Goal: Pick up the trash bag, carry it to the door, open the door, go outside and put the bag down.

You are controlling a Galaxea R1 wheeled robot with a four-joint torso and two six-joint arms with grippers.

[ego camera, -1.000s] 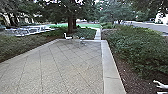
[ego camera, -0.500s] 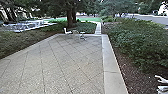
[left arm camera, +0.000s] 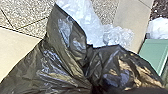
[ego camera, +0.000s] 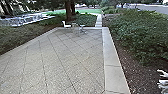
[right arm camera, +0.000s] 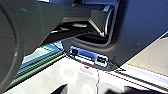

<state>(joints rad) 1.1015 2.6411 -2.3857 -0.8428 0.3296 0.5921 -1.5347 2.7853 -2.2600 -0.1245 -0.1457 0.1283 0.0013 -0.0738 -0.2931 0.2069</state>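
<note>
The tool on the left arm is in a state that cannot be told, and the same goes for the tool on the right arm. The task's trash bag (left arm camera: 62, 67) is close before the left wrist camera, black and shiny, its film creased and drawn into folds; whether it hangs or rests on something cannot be told. Partly covered by it is crumpled, see-through plastic (left arm camera: 85, 22). Around them show speckled paving (left arm camera: 32, 15), smooth pale slabs and the corner of a green panel (left arm camera: 152, 53), with something white beside the panel, too blurred to name.

The right wrist view has dark parts of the robot over pale ground (right arm camera: 77, 75).

In the head view, a paved yard (ego camera: 60, 60) marked with slanting joints runs ahead, edged by a pale border (ego camera: 111, 57). At its far end stand a white chair (ego camera: 66, 25) and, near it, a small table (ego camera: 82, 28). Beyond rise tree trunks (ego camera: 69, 11), next to low greenery, and a narrow path (ego camera: 99, 20) leads away. Bushes (ego camera: 140, 37) grow on the right over brown ground (ego camera: 130, 67), where a white, jagged thing (ego camera: 163, 81) meets the view's edge, too unclear to identify.
</note>
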